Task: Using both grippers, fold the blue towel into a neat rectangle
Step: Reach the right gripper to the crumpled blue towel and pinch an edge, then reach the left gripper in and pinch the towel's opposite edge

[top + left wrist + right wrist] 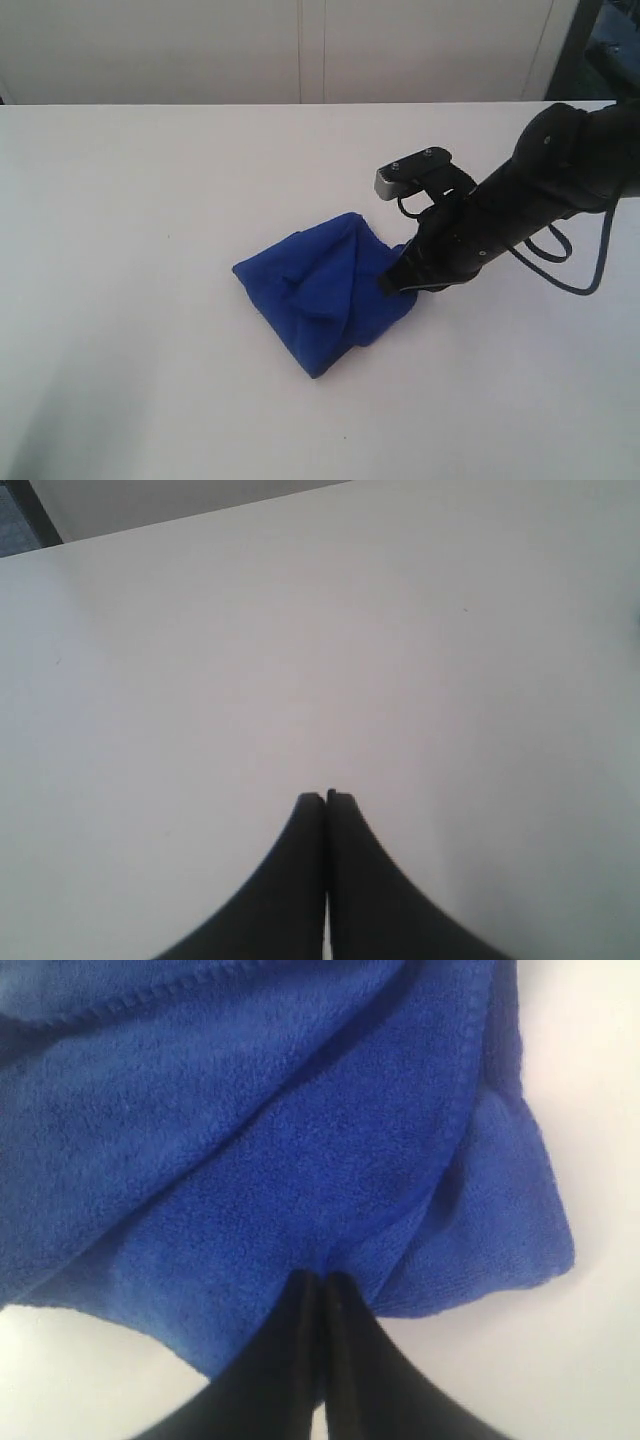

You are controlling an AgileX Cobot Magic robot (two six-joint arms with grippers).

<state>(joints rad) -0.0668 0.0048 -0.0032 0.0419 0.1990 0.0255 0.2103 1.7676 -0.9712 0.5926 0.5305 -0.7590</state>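
A: Where is the blue towel [318, 300] found?
B: Bunched on the worktop [130, 200]; its 3 o'clock edge is pinched by the right end effector [392, 282].
A: And the left end effector [327, 798]?
B: Pressed together over bare worktop.

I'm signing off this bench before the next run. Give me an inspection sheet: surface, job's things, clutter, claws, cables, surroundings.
Surface: white table, no stains seen.
Job's things: blue towel, bunched in loose overlapping folds, not a neat rectangle.
Clutter: nothing seen.
Claws: right claw shut, tips pinching the towel's edge; left claw shut and empty over bare table, outside the exterior view.
Cables: black cable loops beside the right arm, clear of the towel.
Surroundings: pale wall behind the table.
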